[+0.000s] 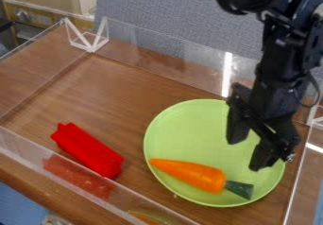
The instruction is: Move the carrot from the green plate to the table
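One carrot (192,175) is lying on the green plate (177,134) while I am hovering my hand (254,145) above it, fingers spread wide, gripping nothing.

Arm: reaching down from the upper right, black, forearm standing nearly vertical.
Wrist: pointing the gripper (255,140) straight down.
Jaws: standing spread wide apart, holding nothing between them.
Fingers (237,127): hanging black, tips lowest.
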`<state>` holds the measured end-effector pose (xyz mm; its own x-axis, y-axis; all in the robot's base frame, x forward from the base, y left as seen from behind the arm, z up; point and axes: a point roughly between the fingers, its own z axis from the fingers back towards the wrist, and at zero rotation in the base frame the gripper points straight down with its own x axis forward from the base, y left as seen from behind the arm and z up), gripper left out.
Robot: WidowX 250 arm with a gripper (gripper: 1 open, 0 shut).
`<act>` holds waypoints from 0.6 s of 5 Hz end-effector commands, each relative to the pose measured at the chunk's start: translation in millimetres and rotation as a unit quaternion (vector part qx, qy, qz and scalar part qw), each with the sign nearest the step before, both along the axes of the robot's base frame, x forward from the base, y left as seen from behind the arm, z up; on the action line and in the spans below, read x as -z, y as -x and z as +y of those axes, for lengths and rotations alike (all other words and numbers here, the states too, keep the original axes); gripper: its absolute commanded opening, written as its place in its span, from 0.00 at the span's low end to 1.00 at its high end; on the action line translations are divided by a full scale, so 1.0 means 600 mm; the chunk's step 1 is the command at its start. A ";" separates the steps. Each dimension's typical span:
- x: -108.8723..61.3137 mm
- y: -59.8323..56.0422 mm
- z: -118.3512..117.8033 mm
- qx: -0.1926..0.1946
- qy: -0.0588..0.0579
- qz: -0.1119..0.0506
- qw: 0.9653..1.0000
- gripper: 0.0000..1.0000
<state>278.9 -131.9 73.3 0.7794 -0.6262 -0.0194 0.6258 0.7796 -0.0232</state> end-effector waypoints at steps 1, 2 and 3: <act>0.010 0.000 0.009 0.017 0.021 -0.023 0.999 1.00; 0.060 0.008 0.021 0.029 0.026 -0.013 0.999 1.00; 0.069 0.012 0.032 0.029 0.029 -0.009 0.999 0.00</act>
